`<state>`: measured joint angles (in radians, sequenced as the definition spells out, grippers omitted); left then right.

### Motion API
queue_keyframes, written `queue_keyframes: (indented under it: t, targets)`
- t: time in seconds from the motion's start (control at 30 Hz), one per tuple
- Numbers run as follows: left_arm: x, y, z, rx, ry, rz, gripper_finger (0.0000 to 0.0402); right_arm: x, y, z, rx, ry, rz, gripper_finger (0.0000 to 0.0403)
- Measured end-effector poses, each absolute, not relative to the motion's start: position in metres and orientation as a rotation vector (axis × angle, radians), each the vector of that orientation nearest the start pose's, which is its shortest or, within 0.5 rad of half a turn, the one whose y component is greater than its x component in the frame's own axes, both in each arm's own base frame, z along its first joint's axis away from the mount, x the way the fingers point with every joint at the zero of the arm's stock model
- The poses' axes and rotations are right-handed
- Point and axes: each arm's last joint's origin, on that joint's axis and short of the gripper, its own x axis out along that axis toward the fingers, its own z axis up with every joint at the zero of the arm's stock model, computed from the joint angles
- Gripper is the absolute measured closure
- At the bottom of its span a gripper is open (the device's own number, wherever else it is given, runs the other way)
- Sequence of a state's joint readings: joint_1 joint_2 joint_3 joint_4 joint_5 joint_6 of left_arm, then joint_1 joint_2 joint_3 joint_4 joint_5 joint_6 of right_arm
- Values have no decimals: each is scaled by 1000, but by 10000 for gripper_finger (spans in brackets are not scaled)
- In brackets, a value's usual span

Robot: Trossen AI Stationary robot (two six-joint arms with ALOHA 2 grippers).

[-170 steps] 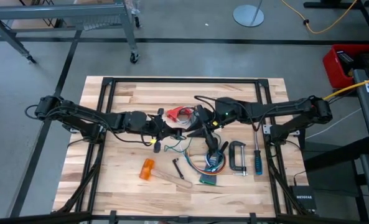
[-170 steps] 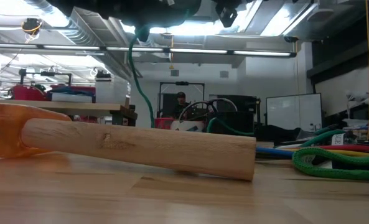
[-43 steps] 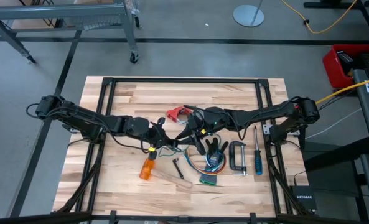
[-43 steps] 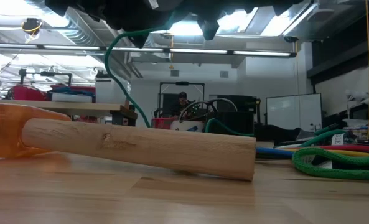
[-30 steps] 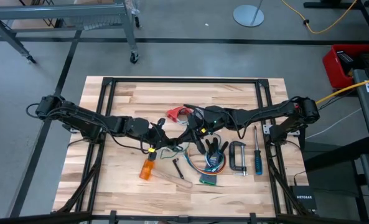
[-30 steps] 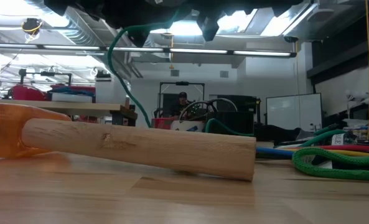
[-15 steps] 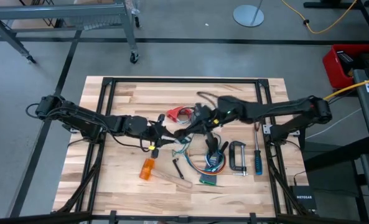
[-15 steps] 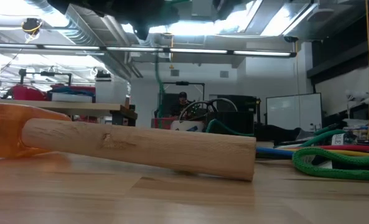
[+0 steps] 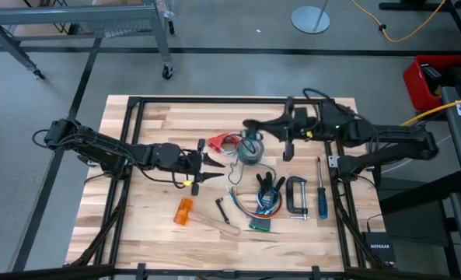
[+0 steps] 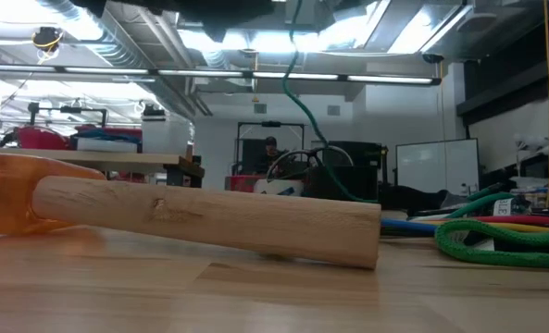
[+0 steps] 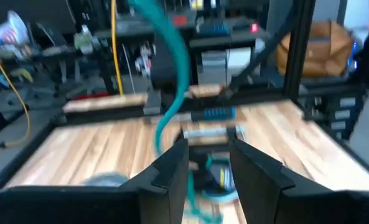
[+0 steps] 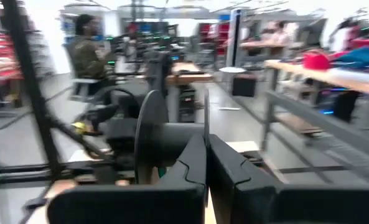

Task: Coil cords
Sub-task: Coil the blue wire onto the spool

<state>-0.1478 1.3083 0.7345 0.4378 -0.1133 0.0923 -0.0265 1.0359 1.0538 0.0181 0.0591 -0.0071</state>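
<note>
We find the teal cord [image 9: 234, 173] uncoiled on the desk [image 9: 152, 124], released from the parted left gripper [image 9: 212, 166] fingers, right gripper [image 9: 248, 125] closed and holding it above.

C-clamp [image 9: 296, 196], screwdriver [image 9: 321, 200], tape roll [image 9: 250, 150]

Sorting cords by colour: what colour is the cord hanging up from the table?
Green-teal; the cord shows best in the low view.

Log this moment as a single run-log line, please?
left gripper: open, mid-table, empty | right gripper: shut, raised at table's far side | green cord: hanging between them, uncoiled | tape roll: on table
</note>
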Motion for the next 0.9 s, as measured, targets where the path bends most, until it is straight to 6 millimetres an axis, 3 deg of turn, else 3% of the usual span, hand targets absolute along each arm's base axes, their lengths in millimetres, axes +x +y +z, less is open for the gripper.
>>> queue_keyframes:
  t: [0.23,0.63,0.9]
  targets:
    - [290,-40,267,111,17,-34,290,219,-8,398,-35,-4,-107,401]
    - [326,-42,238,128,-239,17,290,217,-8,381,-37,178,-110,401]
    - [338,-37,208,88,-162,59,290,216,-8,381,-37,174,-111,401]
